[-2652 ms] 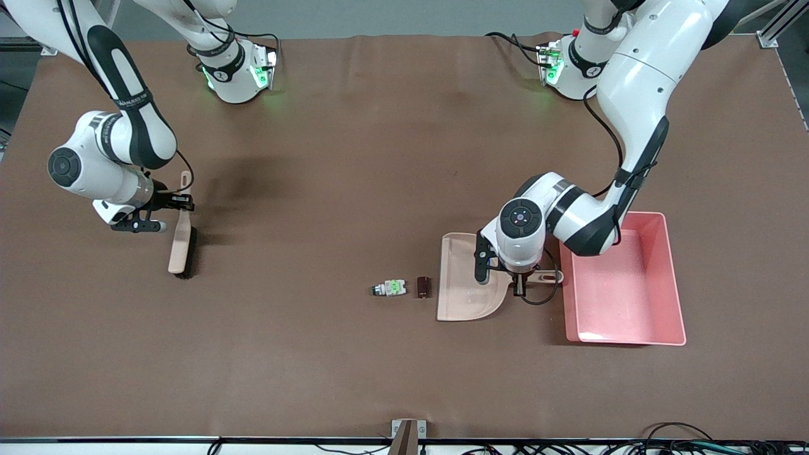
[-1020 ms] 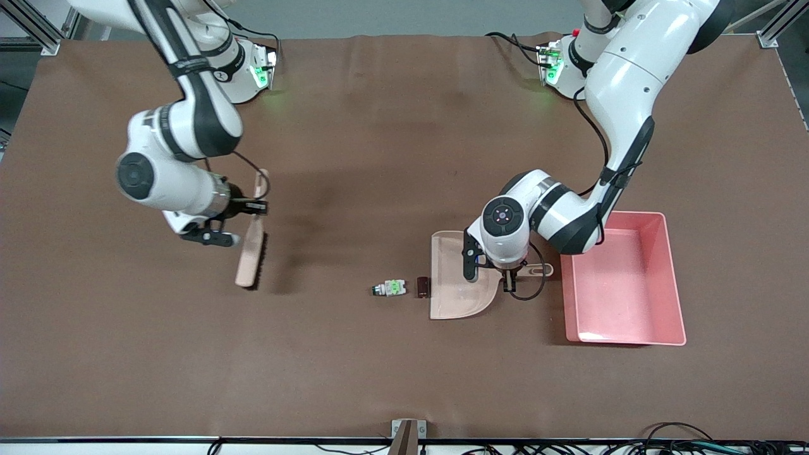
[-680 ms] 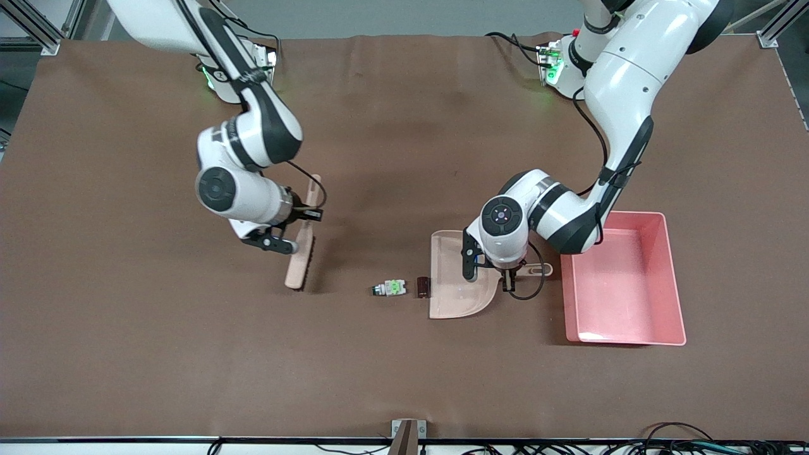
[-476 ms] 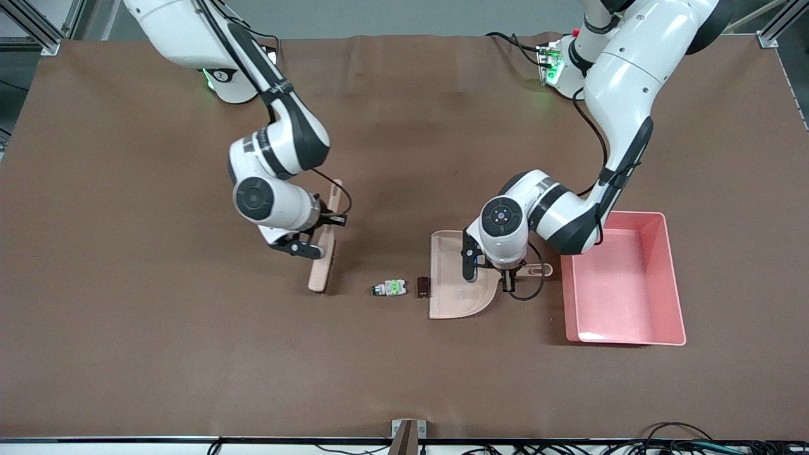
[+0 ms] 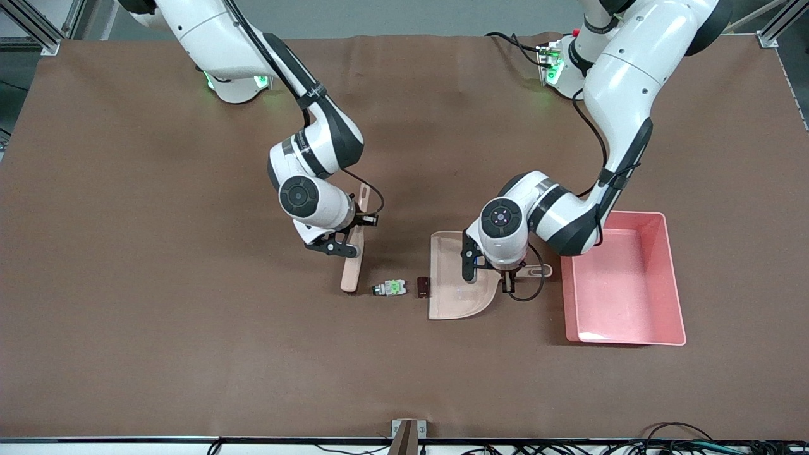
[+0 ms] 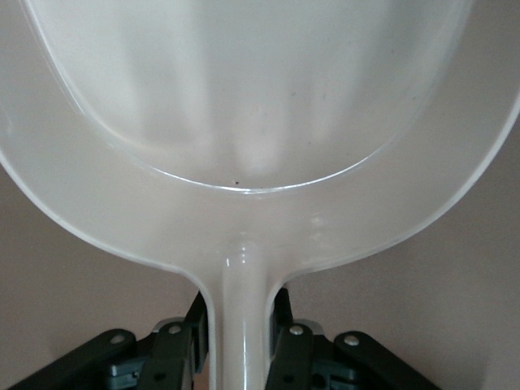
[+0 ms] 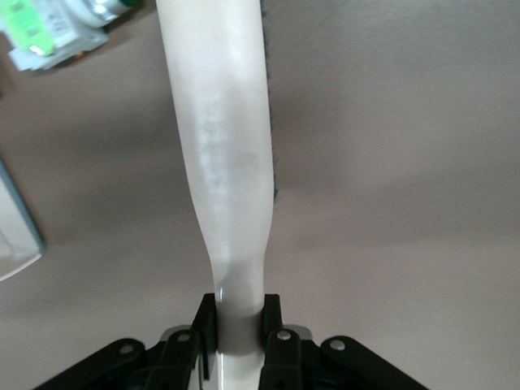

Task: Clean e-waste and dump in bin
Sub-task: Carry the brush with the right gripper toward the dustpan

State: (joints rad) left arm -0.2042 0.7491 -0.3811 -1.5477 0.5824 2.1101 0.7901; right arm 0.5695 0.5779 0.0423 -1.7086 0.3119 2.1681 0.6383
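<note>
2 tiny pieces of e-waste lie just below the middle of the front view: a white-and-green component (image 5: 388, 288) and, just beside it toward the left arm's end of the tabletop (image 5: 189, 354), a dark maroon block (image 5: 422, 287). The block sits at the open lip of a beige dustpan (image 5: 456, 278), whose handle is clamped in the closed left hand (image 5: 509, 278); the left wrist view shows the fingers (image 6: 286, 349) pinching that handle. Farther toward the same end, in the lower right of the frame, stands the pink bin (image 5: 622, 281), near the dustpan's handle. On the component's opposite flank, a brush (image 5: 351, 259) stands close to it, gripped at its handle by the closed right hand (image 5: 354, 222).
</note>
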